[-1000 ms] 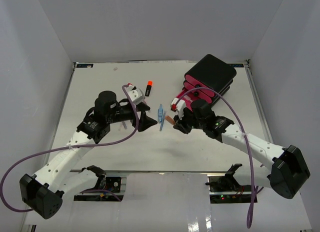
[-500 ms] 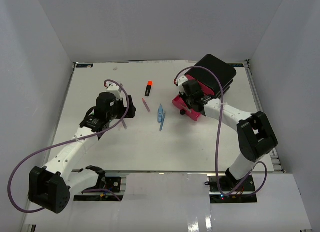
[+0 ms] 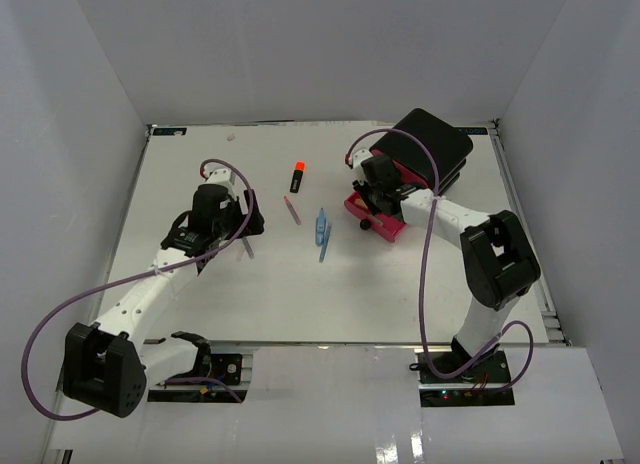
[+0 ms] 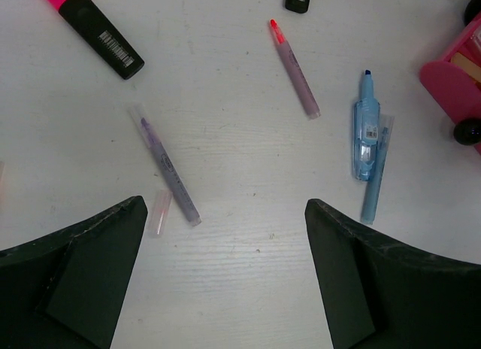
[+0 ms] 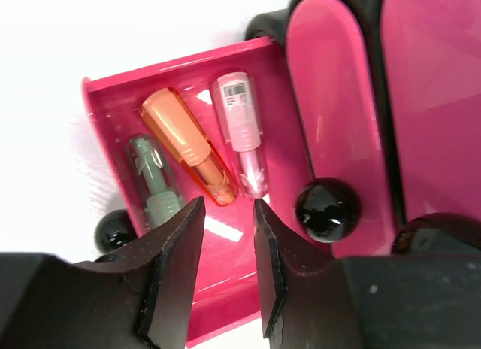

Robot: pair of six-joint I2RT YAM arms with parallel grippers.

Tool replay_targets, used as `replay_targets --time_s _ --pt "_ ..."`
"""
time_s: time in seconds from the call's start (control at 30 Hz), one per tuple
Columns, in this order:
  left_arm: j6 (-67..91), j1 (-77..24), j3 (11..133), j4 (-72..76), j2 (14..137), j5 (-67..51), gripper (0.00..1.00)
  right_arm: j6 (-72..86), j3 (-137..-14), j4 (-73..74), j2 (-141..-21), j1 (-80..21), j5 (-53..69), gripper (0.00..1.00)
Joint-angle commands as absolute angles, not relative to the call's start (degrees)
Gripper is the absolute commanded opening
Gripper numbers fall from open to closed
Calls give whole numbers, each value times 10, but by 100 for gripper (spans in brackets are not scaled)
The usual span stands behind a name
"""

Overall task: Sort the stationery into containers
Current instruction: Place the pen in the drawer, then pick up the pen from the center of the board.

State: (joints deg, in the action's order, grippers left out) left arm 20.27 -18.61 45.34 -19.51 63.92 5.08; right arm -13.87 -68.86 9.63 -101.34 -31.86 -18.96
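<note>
The containers (image 3: 428, 149) are a black box with pink drawers at the back right. Its lowest drawer (image 5: 113, 123) is pulled out and holds a green marker (image 5: 154, 187), an orange one (image 5: 188, 146) and a pink one (image 5: 242, 131). My right gripper (image 5: 228, 206) hovers just over this drawer (image 3: 385, 228), jaws narrowly open with nothing between them. My left gripper (image 4: 225, 206) is wide open above bare table. Ahead of it lie a purple pen (image 4: 165, 168), a pink pen (image 4: 294, 69), a blue corrector (image 4: 366, 127) and a pink-capped highlighter (image 4: 90, 29).
An orange-capped highlighter (image 3: 298, 174) lies at mid-table. A thin blue pen (image 4: 376, 183) rests against the blue corrector. A clear pen cap (image 4: 159, 212) lies beside the purple pen. White walls enclose the table (image 3: 320, 294) on three sides.
My right arm swung from mid-table to the pulled-out drawer and its jaws have parted. My left gripper opened fully and drew back left, uncovering the pink pen on the table.
</note>
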Motion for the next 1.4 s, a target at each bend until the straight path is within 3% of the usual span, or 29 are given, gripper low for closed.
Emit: replay_targets --time_s 0.0,0.2,0.33,0.57,0.77,0.87,1.13,1.37 --pt "216 -179 462 -200 635 44 98 -120 -701 98 -982 -319 -161 40" --pt "232 -178 457 -210 640 63 98 -89 -669 109 -902 -319 -118 43" --pt "263 -178 455 -221 649 76 98 -57 -609 98 -799 -319 -86 62" --pt "304 -178 454 -229 674 85 98 -11 -456 31 -557 -318 -56 79" --pt "342 -181 445 -221 707 49 98 54 -346 -19 -436 -318 -47 98" --pt "353 -183 441 -214 714 48 98 95 -307 -26 -408 -319 -54 90" --pt "347 -197 467 -208 743 25 98 121 -249 -28 -396 -318 -35 91" --pt "384 -328 555 -209 839 92 98 120 -230 -40 -410 -319 -53 96"
